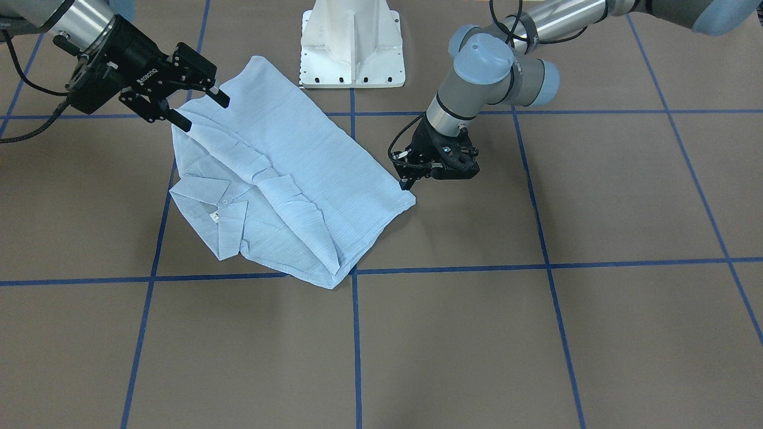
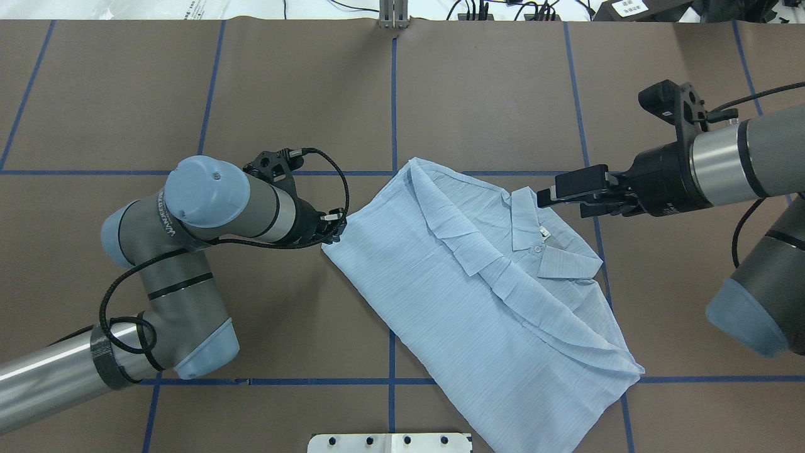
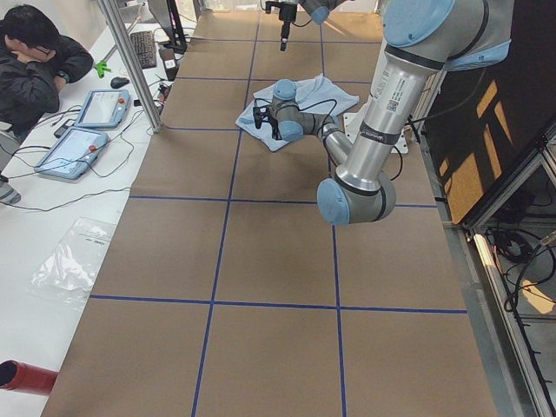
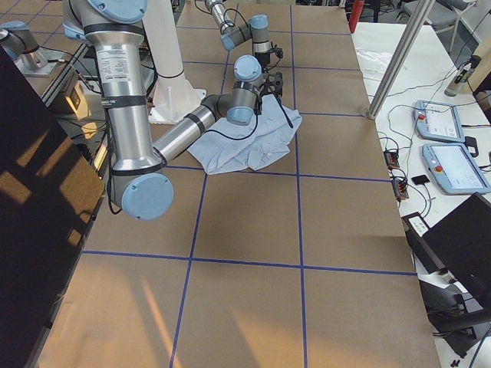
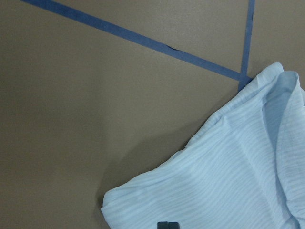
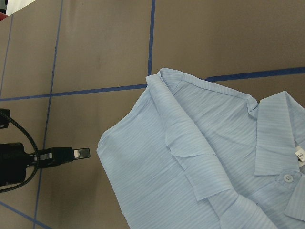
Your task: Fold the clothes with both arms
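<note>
1. Brown table (image 1: 536, 333) w/ a blue tape grid fills every view.
2. L arm (image 1: 495, 65) comes in from the robot's left, elbow bent, wrist pointing down near table centre. R arm (image 1: 83, 18) comes in from the robot's right, wrist angled down toward the cloth.
3. Light-blue, finely striped shirt (image 1: 286, 173) lies flat on the table just in front of the white pedestal (image 1: 351, 47). It sits diagonal to the grid, btwn the two arms. Sleeves are folded in over the front, so it makes a rough rectangle w/ creases along the folds.
4. R gripper (image 1: 202, 110): fingers spread wide w/ nothing btwn them. It hovers at the shirt's edge beside the collar end; the fingertips are well above the cloth.
5. L gripper (image 1: 408, 183): fingers closed together, gripping nothing. The tip points down just beside the shirt's corner on the opposite side.
6. Collar (image 1: 202, 187) lies open in two flat flaps on the edge nearest the R arm.
7. White neck tag (image 1: 214, 216) sits inside the collar, w/ one small white button (image 1: 225, 202) just beside it.
</note>
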Tool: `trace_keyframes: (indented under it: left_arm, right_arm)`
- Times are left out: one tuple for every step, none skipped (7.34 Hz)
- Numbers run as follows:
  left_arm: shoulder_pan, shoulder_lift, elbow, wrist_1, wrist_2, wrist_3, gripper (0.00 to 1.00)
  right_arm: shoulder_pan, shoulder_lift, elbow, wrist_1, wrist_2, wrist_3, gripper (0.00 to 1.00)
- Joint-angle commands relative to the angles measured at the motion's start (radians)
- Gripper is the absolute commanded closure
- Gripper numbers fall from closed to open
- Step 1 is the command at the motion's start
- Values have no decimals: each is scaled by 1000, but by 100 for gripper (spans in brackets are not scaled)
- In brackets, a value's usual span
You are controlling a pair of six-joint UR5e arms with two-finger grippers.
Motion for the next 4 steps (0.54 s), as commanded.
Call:
trace_keyframes:
  left_arm:
    - [4, -6, 33, -1, 41, 3, 1]
    - [3, -6, 40, 1, 43, 3, 1]
    - [4, -8, 42, 4, 43, 1, 1]
    - [4, -8, 45, 4, 41, -2, 1]
  right_arm:
    - [1, 0, -5, 0, -1, 0, 0]
    - [1, 0, -5, 0, 1, 0, 0]
    - [1, 0, -5, 0, 1, 0, 0]
    - [1, 0, -5, 0, 1, 1, 0]
